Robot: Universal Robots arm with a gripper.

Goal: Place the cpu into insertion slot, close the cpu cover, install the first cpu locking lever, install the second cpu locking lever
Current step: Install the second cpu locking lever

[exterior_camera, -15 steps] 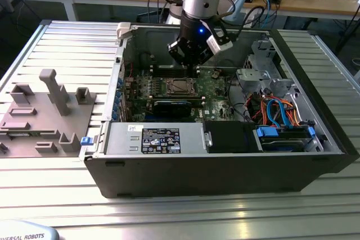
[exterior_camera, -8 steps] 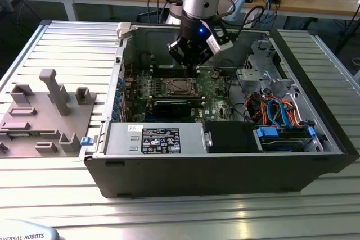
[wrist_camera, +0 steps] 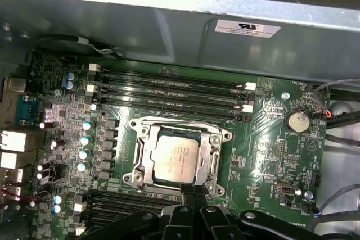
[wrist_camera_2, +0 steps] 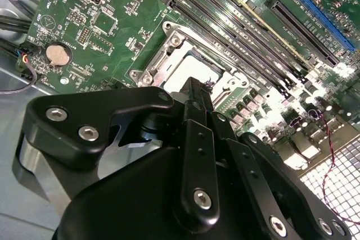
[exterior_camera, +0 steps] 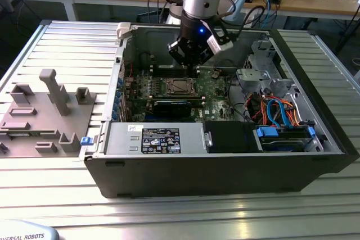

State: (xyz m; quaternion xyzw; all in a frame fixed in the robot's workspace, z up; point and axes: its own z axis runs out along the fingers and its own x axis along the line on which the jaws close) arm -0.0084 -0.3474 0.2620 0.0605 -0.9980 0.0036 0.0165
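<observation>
Already the cpu (wrist_camera: 175, 158) sits framed by the cpu cover (wrist_camera: 216, 164).

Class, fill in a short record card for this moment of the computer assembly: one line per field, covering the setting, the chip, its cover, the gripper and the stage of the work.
Setting: open computer case on a slatted metal table
Board: green motherboard
Chip: cpu lying in the insertion slot
Cover: cpu cover down around the chip, in both wrist views
Gripper: gripper at the socket's edge, fingers together
Stage: chip seated, cover lowered; lever state unclear
</observation>
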